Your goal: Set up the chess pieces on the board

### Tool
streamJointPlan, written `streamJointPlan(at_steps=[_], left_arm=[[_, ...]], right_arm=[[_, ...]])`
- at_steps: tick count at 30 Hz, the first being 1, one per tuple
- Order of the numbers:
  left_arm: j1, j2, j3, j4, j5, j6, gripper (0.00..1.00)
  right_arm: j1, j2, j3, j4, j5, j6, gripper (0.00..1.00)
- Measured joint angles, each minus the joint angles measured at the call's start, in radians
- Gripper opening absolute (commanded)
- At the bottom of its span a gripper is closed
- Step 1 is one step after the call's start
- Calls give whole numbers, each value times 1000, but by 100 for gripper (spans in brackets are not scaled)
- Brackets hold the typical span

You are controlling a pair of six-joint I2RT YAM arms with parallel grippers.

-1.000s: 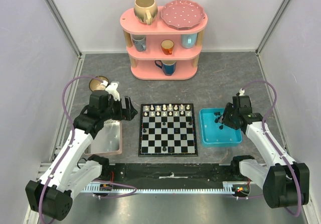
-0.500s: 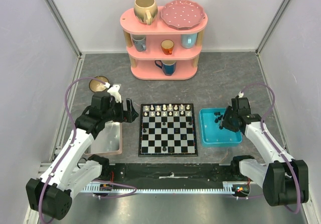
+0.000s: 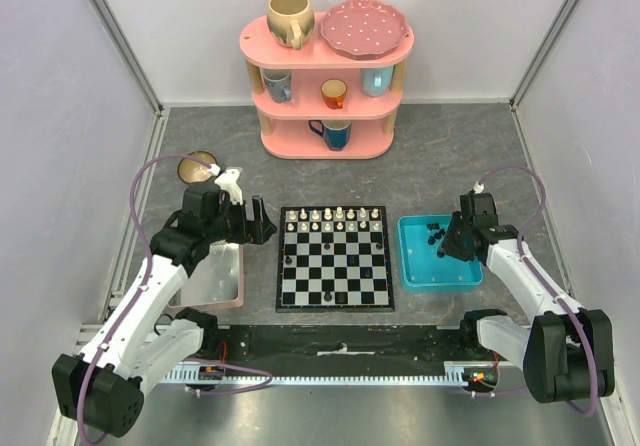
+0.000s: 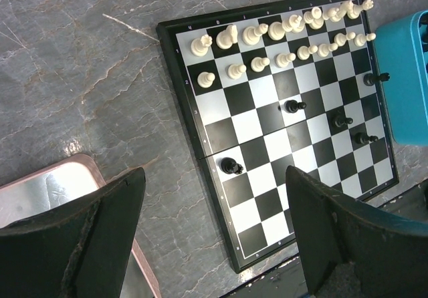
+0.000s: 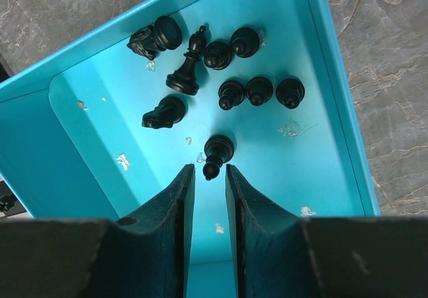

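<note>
The right gripper (image 5: pixel 209 172) is held low inside the blue tray (image 5: pixel 267 184), its jaws set a narrow gap apart with nothing clamped between them. Straight ahead of the fingertips, just beyond the mouth of that gap, a black piece (image 5: pixel 216 152) is seen standing upright on its base. It is seen at a slant from above: the slim head appears nearer the gap and the round base farther away. Whether the head is touched by either jaw cannot be told.

The coming move is judged to turn on this alignment. As the piece stands upright, only its tip would be caught by a closing. A short advance along the fingers' own line therefore appears to be called for before a grip across the neck can be had.

Farther out, the other black pieces (image 5: pixel 257 91) are gathered toward the tray's far end, apart from the jaws. The board (image 3: pixel 355 261) is found to the left of the tray, just beside it. The cream-white pieces (image 4: pixel 281 41) are ranked in two rows along its far side, and a few scattered black pieces (image 4: pixel 342 119) are set mid-board. The left gripper (image 4: pixel 214 172) is held wide open and empty over the board's left edge, near the pink-rimmed tray (image 4: pixel 47 191). The piece in the tray is judged far nearer the right arm.
</note>
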Motion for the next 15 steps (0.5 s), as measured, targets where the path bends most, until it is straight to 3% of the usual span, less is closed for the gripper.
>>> streamJointPlan(at_steps=[15], left_arm=[[0,11,0,0,0,0,91]], right_arm=[[0,38,0,20,-6,-2,21]])
